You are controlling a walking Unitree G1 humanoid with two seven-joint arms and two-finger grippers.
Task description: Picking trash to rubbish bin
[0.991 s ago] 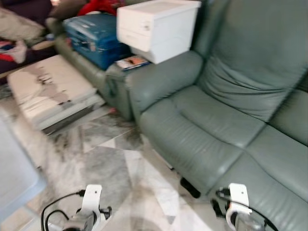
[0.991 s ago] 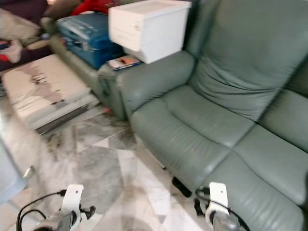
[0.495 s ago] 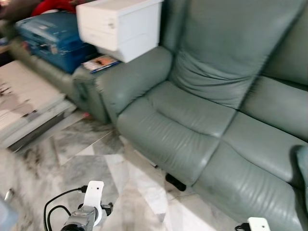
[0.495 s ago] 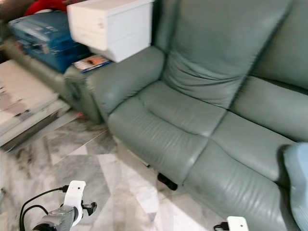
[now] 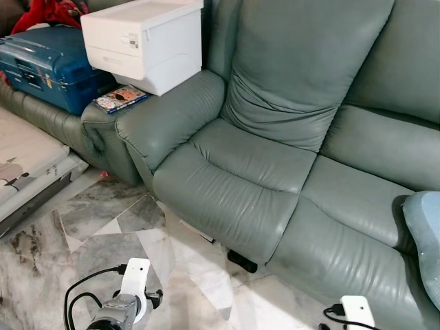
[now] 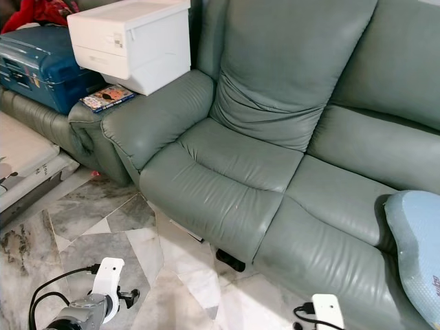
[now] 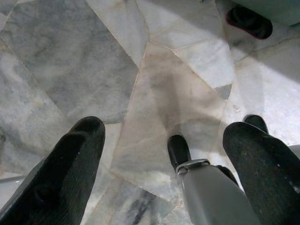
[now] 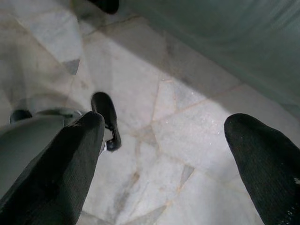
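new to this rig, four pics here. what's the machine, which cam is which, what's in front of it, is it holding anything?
It is a walking humanoid with two arms. The two wide pictures come from its head camera, looking down at a green sofa, a white box on its armrest, a blue suitcase, a pale blue cushion and a marble floor. The other two come from wrist cameras looking along each gripper's black fingers. The left gripper and right gripper both hang open above the floor, holding nothing.
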